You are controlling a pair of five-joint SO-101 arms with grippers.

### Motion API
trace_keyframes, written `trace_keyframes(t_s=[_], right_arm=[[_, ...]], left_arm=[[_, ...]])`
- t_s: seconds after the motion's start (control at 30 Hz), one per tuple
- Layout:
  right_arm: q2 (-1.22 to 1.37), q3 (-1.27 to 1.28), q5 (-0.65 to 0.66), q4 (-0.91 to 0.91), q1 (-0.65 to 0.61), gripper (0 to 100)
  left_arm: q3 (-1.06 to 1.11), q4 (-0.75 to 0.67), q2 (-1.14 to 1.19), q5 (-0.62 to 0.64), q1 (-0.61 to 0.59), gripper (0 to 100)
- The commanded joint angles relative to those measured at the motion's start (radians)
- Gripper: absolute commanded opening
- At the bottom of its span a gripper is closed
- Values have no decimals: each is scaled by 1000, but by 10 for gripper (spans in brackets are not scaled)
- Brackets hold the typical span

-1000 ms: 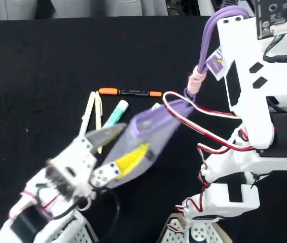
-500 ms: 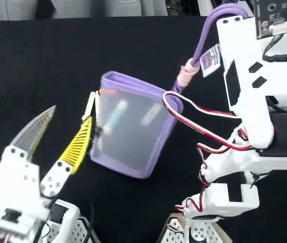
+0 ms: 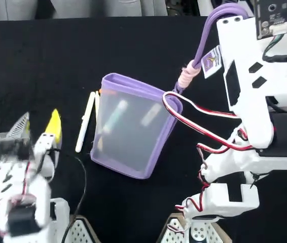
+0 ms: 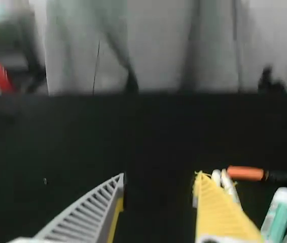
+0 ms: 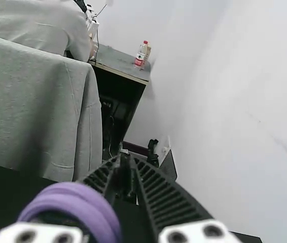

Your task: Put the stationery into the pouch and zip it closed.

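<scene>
The left gripper [image 3: 39, 116] hung low over the near left of the black table [image 3: 32, 61], its grey and yellow fingers part open with nothing between them. In the left wrist view the same gripper [image 4: 159, 178] hung part open over bare cloth.

The right gripper [image 5: 127, 164] had its fingers pressed together at the tips, with the purple strap [image 5: 72, 205] caught at their base. From above, the strap [image 3: 204, 40] ran taut from the top of the right arm down to the pouch's far right corner.

The pouch [image 3: 128, 136], purple-edged with a see-through side facing up, sat at mid table. Its thick purple rim faced the far side and slanted nearer toward the right arm. Whether it touched the table could not be told.

A pair of cream pens [image 3: 85, 124] lay just beside the pouch's left edge, between it and the left gripper, with their long axis running near to far. An orange-capped pen [image 4: 247, 173] lay crosswise beyond them, and a green and white glue stick [image 4: 278, 212] lay next to them, under the pouch in the high view. Red and white wires [image 3: 184, 109] from the right arm crossed the pouch's right corner.
</scene>
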Motion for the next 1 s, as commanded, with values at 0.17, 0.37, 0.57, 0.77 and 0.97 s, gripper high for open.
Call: trace_keyframes(t_s=[0.17, 0.37, 0.57, 0.77, 0.97], right_arm=[[-61, -13, 48, -77, -5, 11], [-151, -13, 141, -86, -5, 11], [-231, -12, 173, -32, -5, 11], [-225, -13, 147, 141, -15, 11], [-222, -7, 80, 143, -11, 11]], left_arm=[[303, -155, 3, 21, -28, 223], [358, -221, 5, 149, -38, 223], [404, -265, 3, 147, -36, 223], [394, -264, 6, 152, -28, 227], [358, -258, 9, 149, 88, 227]])
